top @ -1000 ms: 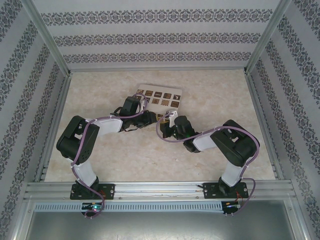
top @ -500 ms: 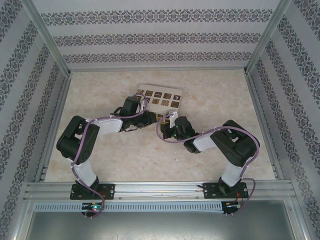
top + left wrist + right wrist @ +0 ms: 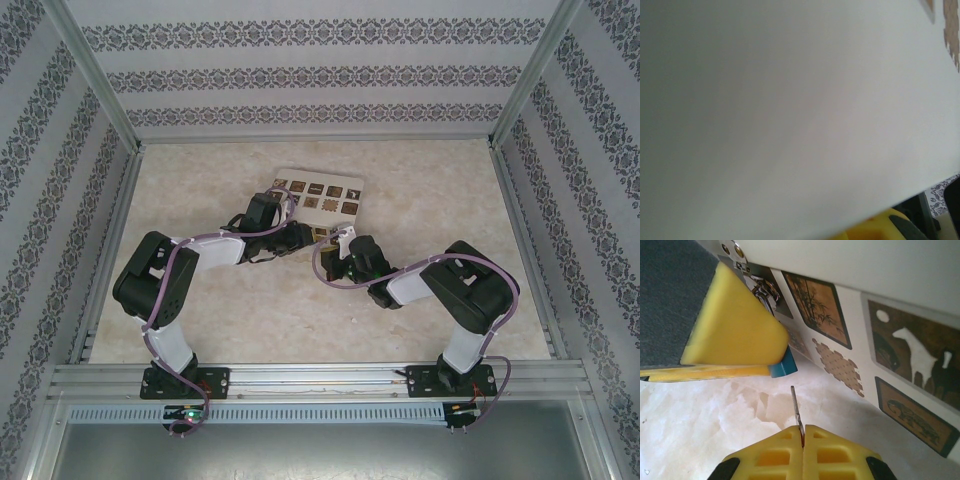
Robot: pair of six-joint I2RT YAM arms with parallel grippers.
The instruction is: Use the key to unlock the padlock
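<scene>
**Padlock clamped in left claw, key pinched in right claw**

1. Padlock (image 3: 784, 366). In the right wrist view, only a blue corner of the body shows, poking out at the tip of the left claw (image 3: 776, 359) from under its broad yellow pad (image 3: 735, 325). Bright metal parts sit just past the far edge of that pad, against the box rim. They are too crowded to tell shackle from hasp.

2. Left claw. It is clenched on the padlock and lies pressed close to the box (image 3: 880, 325). In the left wrist view the plain cream box face (image 3: 790, 100) is blurred and very near, with one yellow fingertip (image 3: 875, 227) at the bottom edge.

3. Key (image 3: 796, 407). The thin silver blade stands up from between the right claw's fingertips. Its tip points toward the blue corner and stops just short of it, not touching.

4. Right claw (image 3: 802, 431). Its two yellow pads are squeezed together, grasping the key at its base. The padlock is ahead of this claw and slightly to its left.

5. Box. The printed lid, with dark square pictures, runs ahead and to the right of the right claw.

6. Overhead view. The left claw (image 3: 300, 238) and right claw (image 3: 338, 240) meet tip to tip at the near edge of the box (image 3: 318, 192), above the pale marbled table (image 3: 430, 200).
</scene>
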